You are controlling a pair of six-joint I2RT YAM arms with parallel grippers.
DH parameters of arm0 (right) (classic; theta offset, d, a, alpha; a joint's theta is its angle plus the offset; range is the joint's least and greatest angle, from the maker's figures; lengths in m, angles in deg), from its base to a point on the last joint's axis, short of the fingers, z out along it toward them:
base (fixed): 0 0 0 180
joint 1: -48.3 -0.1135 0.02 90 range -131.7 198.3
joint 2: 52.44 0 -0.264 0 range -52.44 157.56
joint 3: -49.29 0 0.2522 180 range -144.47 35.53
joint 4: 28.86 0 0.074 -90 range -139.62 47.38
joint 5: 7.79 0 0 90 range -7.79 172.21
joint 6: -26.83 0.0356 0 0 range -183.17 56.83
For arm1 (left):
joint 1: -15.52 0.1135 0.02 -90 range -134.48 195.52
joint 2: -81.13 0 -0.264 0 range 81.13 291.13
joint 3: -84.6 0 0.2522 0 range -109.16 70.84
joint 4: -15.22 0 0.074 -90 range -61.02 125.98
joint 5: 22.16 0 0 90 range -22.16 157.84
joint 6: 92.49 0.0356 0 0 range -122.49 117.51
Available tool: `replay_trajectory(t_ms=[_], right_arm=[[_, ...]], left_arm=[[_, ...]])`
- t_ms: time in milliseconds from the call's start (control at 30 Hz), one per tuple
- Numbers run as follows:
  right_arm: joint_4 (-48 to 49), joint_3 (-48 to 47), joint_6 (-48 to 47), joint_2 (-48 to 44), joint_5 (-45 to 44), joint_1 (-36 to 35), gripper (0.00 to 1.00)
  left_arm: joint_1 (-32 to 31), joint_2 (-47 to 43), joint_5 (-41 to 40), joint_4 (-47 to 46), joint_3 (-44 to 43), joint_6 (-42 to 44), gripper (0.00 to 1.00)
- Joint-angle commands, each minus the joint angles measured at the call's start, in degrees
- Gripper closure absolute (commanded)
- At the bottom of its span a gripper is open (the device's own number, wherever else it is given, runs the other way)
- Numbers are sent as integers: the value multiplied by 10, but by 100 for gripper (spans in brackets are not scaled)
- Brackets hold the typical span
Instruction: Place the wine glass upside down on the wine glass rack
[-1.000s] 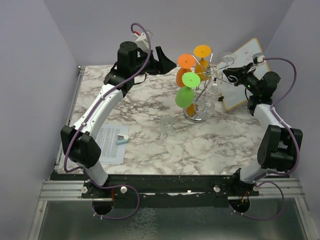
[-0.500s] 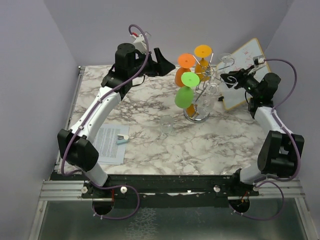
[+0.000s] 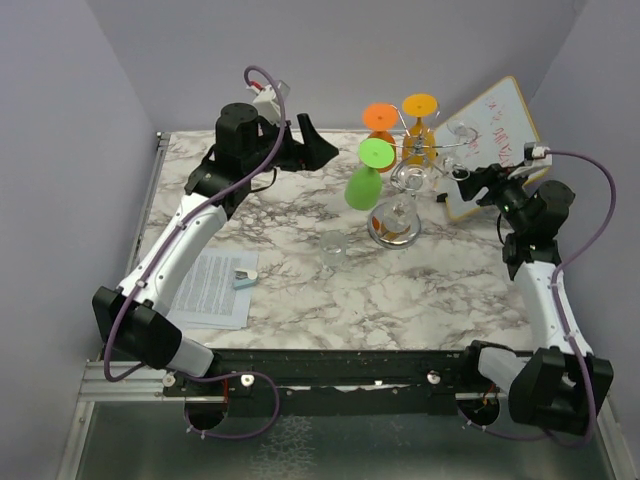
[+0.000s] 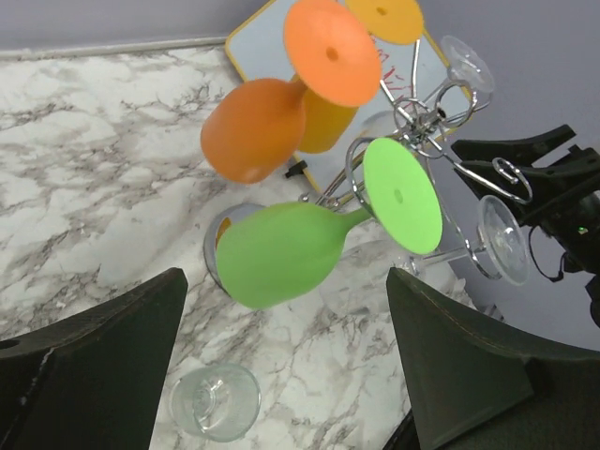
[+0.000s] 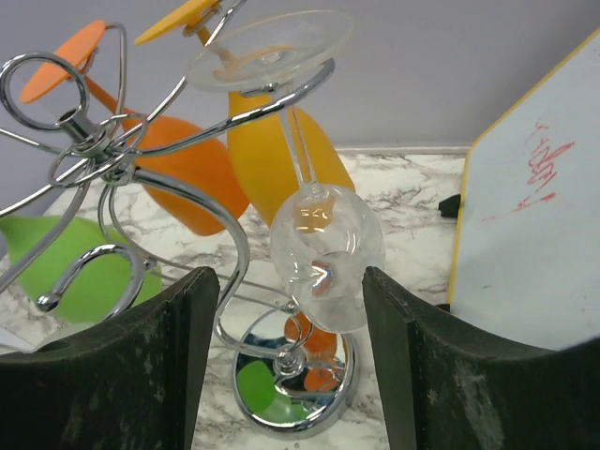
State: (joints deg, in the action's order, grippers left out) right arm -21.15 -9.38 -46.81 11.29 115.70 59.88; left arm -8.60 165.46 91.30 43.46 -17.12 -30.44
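Note:
The silver wire rack (image 3: 392, 231) stands at the back right on its shiny disc base, which also shows in the right wrist view (image 5: 298, 384). A green (image 3: 362, 188), an orange (image 3: 380, 116) and a yellow-orange wine glass (image 3: 420, 104) hang on it upside down. A clear wine glass (image 5: 326, 258) hangs upside down from a curled arm, its foot (image 5: 272, 42) on top. My right gripper (image 5: 291, 370) is open, its fingers short of that bowl and apart from it. My left gripper (image 4: 281, 375) is open and empty, held high left of the rack (image 4: 422, 122).
A clear glass (image 3: 332, 246) stands upright on the marble in front of the rack, also in the left wrist view (image 4: 216, 401). A tilted whiteboard (image 3: 497, 125) leans behind my right gripper (image 3: 463, 178). A paper sheet (image 3: 212, 288) lies at the near left.
My right arm has shifted toward the near side and slightly right. My left gripper has shifted a little left. The hanging glasses have swung slightly.

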Motion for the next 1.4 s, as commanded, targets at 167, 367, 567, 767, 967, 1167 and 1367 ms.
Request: replay_trajectory(t_ms=[167, 367, 567, 767, 967, 1167, 1367], right_arm=[[-235, 57, 56, -203, -145, -5, 30], [-452, 56, 171, -339, -246, -5, 30], [-575, 59, 254, -405, -254, -4, 36], [-624, 55, 262, -391, -231, -5, 39], [-657, 37, 267, -357, -225, -5, 39], [-655, 53, 280, -359, -217, -5, 40], [-656, 58, 279, -356, -218, -5, 40]], left_arm=[[-1, -74, -58, 66, 83, 10, 8], [-2, -93, -40, 118, 112, 14, 11], [-24, -94, -15, 145, 134, 19, 30], [-107, -59, -77, 181, 139, 54, 34], [-208, 8, -160, 161, 148, 99, 43], [-218, 41, -192, 121, 168, 102, 46], [-219, 60, -181, 84, 199, 96, 48]])
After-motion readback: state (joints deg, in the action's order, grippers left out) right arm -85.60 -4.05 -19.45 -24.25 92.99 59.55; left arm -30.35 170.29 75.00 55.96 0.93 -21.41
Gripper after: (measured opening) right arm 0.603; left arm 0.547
